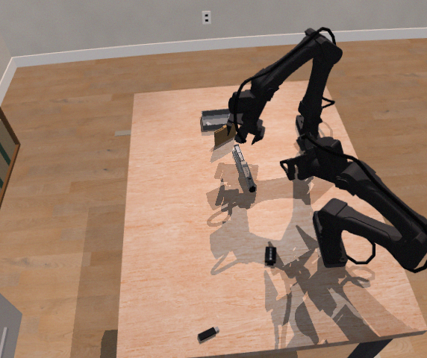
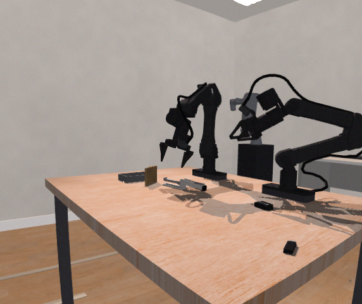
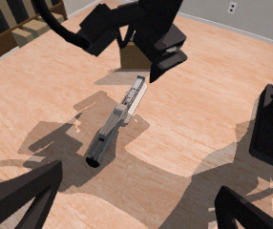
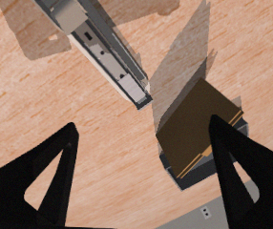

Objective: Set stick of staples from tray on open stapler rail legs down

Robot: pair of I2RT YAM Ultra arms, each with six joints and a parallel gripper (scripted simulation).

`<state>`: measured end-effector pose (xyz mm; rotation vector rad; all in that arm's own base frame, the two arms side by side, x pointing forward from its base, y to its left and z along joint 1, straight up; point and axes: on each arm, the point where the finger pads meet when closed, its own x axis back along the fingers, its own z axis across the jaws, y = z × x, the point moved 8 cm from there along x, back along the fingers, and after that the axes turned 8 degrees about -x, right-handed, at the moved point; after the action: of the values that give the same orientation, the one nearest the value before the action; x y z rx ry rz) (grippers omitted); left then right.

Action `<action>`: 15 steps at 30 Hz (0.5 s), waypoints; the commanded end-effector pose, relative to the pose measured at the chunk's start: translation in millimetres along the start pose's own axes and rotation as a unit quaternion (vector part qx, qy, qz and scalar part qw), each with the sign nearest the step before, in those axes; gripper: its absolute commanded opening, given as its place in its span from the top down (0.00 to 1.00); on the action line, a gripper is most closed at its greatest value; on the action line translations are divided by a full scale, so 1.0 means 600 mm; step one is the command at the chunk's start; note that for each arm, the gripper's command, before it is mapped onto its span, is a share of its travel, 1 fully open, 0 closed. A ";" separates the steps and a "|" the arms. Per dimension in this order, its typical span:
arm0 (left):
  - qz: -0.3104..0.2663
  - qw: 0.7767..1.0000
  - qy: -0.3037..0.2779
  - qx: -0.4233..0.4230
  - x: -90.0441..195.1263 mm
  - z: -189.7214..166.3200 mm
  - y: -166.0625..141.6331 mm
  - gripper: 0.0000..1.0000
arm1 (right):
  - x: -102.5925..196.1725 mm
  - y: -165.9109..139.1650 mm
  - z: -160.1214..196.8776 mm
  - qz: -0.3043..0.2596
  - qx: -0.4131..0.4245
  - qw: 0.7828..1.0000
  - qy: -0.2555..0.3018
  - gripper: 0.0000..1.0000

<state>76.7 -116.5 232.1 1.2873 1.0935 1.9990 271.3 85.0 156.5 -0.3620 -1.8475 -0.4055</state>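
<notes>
The open stapler point(image 1: 243, 167) lies flat on the table, its pale rail pointing toward the grey tray point(image 1: 214, 119). It also shows in the left wrist view point(image 3: 115, 124) and the right wrist view point(image 4: 105, 54). I cannot tell whether a staple stick sits on the rail. My right gripper point(image 1: 248, 139) hangs open and empty above the rail's far end; its fingers spread wide. My left gripper point(image 1: 286, 170) point(image 3: 140, 182) is open and empty, raised to the side of the stapler.
A brown block point(image 1: 221, 134) stands upright against the tray, close to my right gripper point(image 2: 173, 158). A small black object point(image 1: 269, 255) lies by the left arm's base. Another black piece point(image 1: 207, 333) lies near the front table edge.
</notes>
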 end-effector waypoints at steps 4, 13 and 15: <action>-0.011 1.000 0.005 -0.001 0.007 0.002 0.005 0.00 | 0.008 -0.006 -0.002 -0.096 -0.153 0.983 -0.026 0.00; -0.011 1.000 0.005 -0.001 0.007 0.002 0.005 0.00 | 0.009 -0.037 0.003 -0.166 -0.308 0.936 -0.044 0.00; -0.011 1.000 0.005 -0.001 0.007 0.002 0.005 0.00 | 0.010 -0.041 0.006 -0.182 -0.340 0.922 -0.047 0.00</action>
<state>76.7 -116.5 232.1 1.2873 1.0935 1.9990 253.1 62.7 151.7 -0.5068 -1.8280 -1.0671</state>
